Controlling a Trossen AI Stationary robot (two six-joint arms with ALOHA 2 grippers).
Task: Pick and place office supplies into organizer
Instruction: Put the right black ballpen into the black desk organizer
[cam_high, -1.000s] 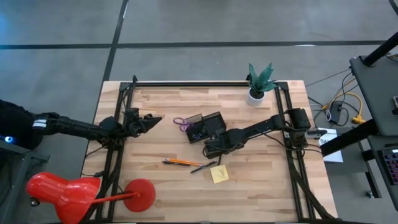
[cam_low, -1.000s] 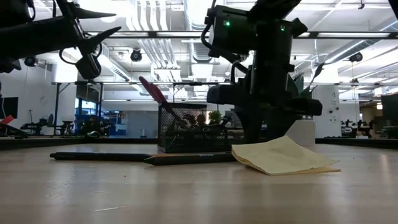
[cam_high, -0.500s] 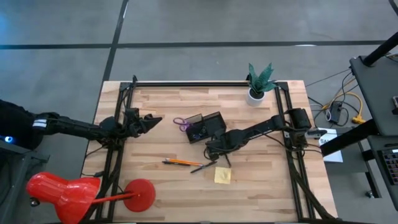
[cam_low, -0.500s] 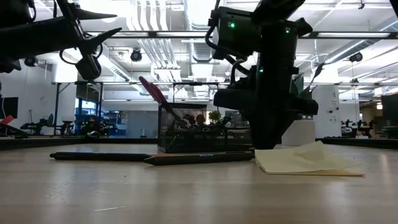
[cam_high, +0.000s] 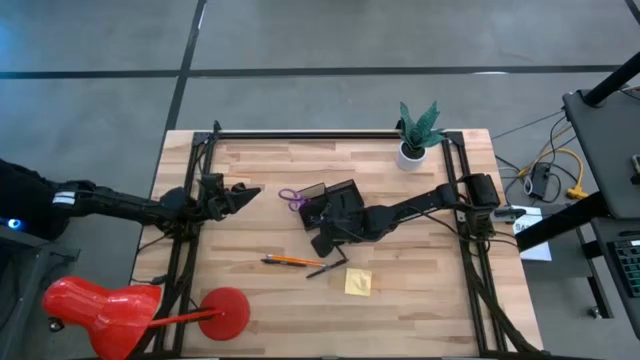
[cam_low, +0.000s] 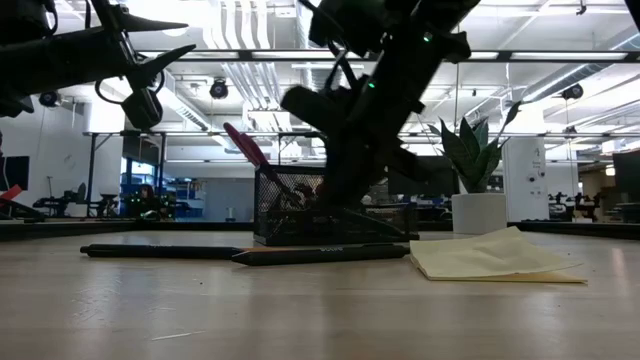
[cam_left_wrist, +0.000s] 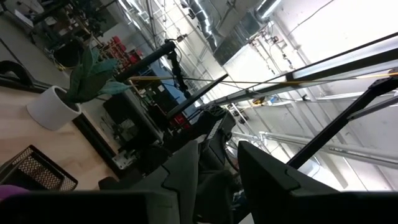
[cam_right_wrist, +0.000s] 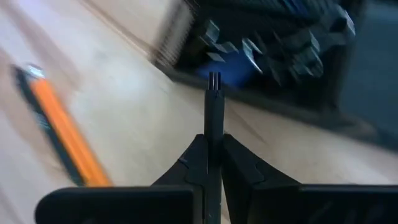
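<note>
The black mesh organizer (cam_high: 332, 203) stands mid-table with the purple-handled scissors (cam_high: 290, 197) sticking out of it. On the wood nearer the front lie the orange pencil (cam_high: 285, 261), a dark pen (cam_high: 328, 268) and the yellow sticky-note pad (cam_high: 357, 282). My right gripper (cam_high: 325, 243) hovers just in front of the organizer, slanting down, shut on a thin black pen (cam_right_wrist: 213, 99). My left gripper (cam_high: 247, 191) stands open in the air at the table's left, holding nothing. My right gripper pinches the thin black pen between its two fingers, on the shaft (cam_right_wrist: 213, 127). The pen lies along the fingers and sticks out ahead of their free ends toward the organizer (cam_right_wrist: 267, 43). How far back it reaches does not show.
A white pot with a green plant (cam_high: 415, 135) stands at the far right. A red desk lamp (cam_high: 120, 312) sits at the near left corner. Black frame rails run along the left, right and far edges. Bare wood lies between the supplies and the front edge.
My right gripper has swung from above the sticky-note pad toward the table's left and the organizer, tipping and rolling as it went. The pad, its edge curled up a second ago, has shifted a little toward the right and now lies flatter.
</note>
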